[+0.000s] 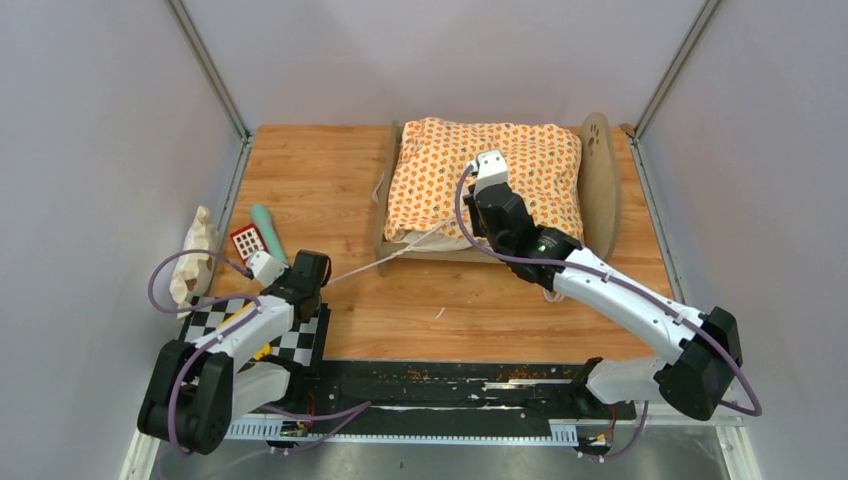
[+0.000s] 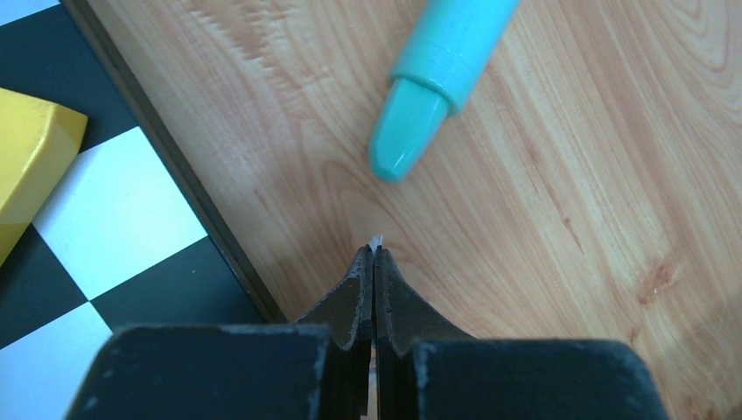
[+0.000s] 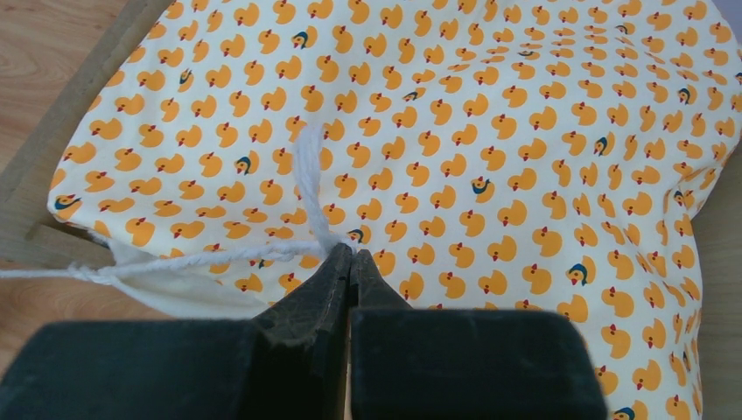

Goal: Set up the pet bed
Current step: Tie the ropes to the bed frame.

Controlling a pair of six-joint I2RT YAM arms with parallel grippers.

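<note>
The pet bed point(image 1: 598, 180) stands at the back middle of the table, its light-wood end boards upright. The orange duck-print cushion point(image 1: 430, 180) lies on it and fills the right wrist view point(image 3: 525, 175). My right gripper point(image 3: 352, 254) hovers over the cushion's near-left part point(image 1: 484, 178), shut on a white tie string point(image 3: 306, 175). Another strand point(image 3: 175, 262) runs left past the cushion corner and the bed rail point(image 3: 52, 114). My left gripper point(image 1: 322, 280) is low over the table, left of the bed. It is shut point(image 2: 374, 249) on the end of the taut tie string point(image 1: 360, 268).
A teal stick point(image 1: 268, 228) point(image 2: 437, 79) lies just ahead of my left gripper. A red-and-white grid card point(image 1: 247, 240) and a cream plush point(image 1: 195, 255) sit at the left wall. A checkerboard point(image 1: 290, 335) point(image 2: 114, 219) with a yellow block point(image 2: 31, 149) lies near left.
</note>
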